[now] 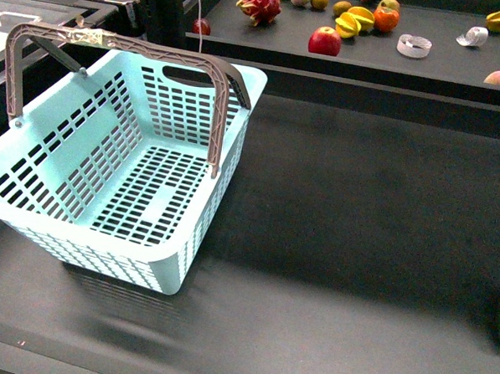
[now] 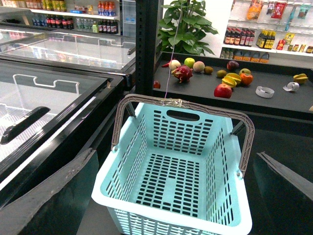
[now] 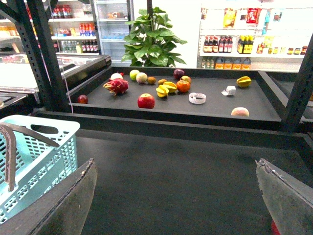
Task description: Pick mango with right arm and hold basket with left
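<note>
The light turquoise plastic basket [image 1: 158, 253] with slotted sides stands on the near left of the dark table [image 1: 356, 243]. It is empty, and both grey-brown handles [image 1: 115, 42] are raised. The smooth orange-yellow mango [image 1: 362, 14], as far as I can tell from here, lies on the far black shelf [image 1: 441, 67], touching a ridged yellow starfruit [image 1: 347, 26] and just beside a round orange-red fruit [image 1: 386, 20]. The left gripper [image 2: 175, 154] faces the basket from its near side, jaws spread wide and holding nothing. The right gripper [image 3: 176, 161] is also spread wide and empty, well apart from the mango.
</note>
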